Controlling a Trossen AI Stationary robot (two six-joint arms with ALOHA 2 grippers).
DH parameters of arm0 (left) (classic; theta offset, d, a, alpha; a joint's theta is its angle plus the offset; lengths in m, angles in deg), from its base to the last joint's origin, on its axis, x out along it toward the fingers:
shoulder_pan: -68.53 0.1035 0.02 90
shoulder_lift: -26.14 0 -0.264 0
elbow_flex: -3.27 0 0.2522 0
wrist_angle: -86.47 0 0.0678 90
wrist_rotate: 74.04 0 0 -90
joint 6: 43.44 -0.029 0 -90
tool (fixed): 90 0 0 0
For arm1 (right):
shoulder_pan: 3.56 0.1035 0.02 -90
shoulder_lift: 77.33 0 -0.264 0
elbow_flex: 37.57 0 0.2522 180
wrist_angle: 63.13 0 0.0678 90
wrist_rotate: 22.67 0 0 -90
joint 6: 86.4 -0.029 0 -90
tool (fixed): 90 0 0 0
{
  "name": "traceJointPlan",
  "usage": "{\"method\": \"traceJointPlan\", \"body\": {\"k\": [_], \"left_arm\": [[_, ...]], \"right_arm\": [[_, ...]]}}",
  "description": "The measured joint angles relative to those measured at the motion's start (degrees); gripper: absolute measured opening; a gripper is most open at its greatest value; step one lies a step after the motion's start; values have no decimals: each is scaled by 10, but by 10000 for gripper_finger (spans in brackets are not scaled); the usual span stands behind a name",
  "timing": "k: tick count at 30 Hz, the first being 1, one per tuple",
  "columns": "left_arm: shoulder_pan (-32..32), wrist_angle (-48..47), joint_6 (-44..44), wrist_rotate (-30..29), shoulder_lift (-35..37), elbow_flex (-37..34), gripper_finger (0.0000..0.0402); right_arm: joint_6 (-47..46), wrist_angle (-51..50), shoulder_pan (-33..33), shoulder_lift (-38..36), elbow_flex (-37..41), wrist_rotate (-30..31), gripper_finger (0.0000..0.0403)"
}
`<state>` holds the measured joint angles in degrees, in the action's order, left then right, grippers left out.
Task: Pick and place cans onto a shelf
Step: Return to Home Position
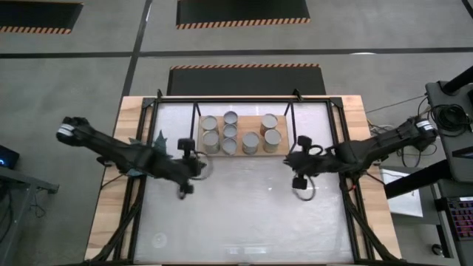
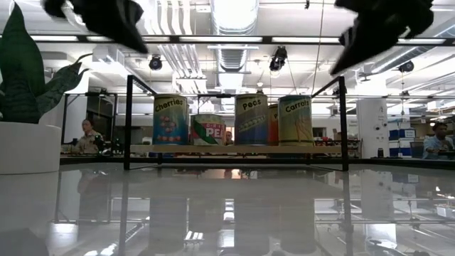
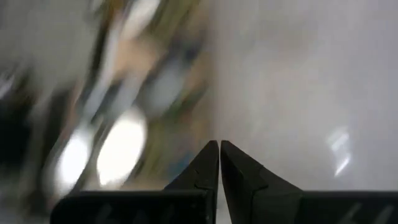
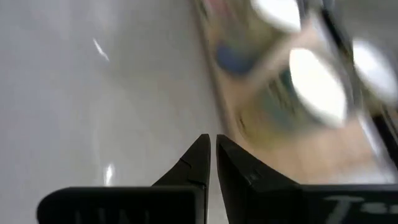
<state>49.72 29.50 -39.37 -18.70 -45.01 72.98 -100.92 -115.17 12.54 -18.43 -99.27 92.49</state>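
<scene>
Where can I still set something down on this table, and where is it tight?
Freest: the front half of the glossy white tabletop, from the arms to the near edge, and the strip between the shut left gripper and shut right gripper. Crowded: the light-wood, black-framed shelf, packed with eight silver-topped cylindrical cans, and the left side by the potted plant.

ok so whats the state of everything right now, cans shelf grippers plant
cans: all eight upright on the shelf, none held
shelf: standing level, loaded
left gripper: shut, empty, raised off the table
right gripper: shut, empty, raised off the table
plant pot: upright on the table
</scene>
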Motion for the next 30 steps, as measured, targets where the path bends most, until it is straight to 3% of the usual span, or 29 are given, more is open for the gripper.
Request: {"method": "traceJointPlan", "body": {"k": [4, 6, 9, 15, 20, 26, 30], "left_arm": [[-13, 217, -122, 154, 131, -96, 0], [-9, 303, -157, 191, 197, -149, 0], [-4, 366, -183, 193, 285, -213, 0], [-4, 409, -184, 197, 427, -302, 0], [-4, 436, -182, 197, 508, -358, 0], [-4, 441, -170, 196, 579, -398, 0], [-4, 454, -160, 196, 616, -431, 0]], "right_arm": [[133, 197, 1, -76, 77, -61, 17], [189, 274, -7, -119, 114, -113, 17], [248, 323, -15, -191, 159, -177, 17], [292, 321, -15, -337, 223, -187, 17], [294, 273, -15, -455, 257, -193, 18], [321, 294, -15, -578, 302, -190, 17], [350, 282, -15, -585, 325, -180, 16]]}}
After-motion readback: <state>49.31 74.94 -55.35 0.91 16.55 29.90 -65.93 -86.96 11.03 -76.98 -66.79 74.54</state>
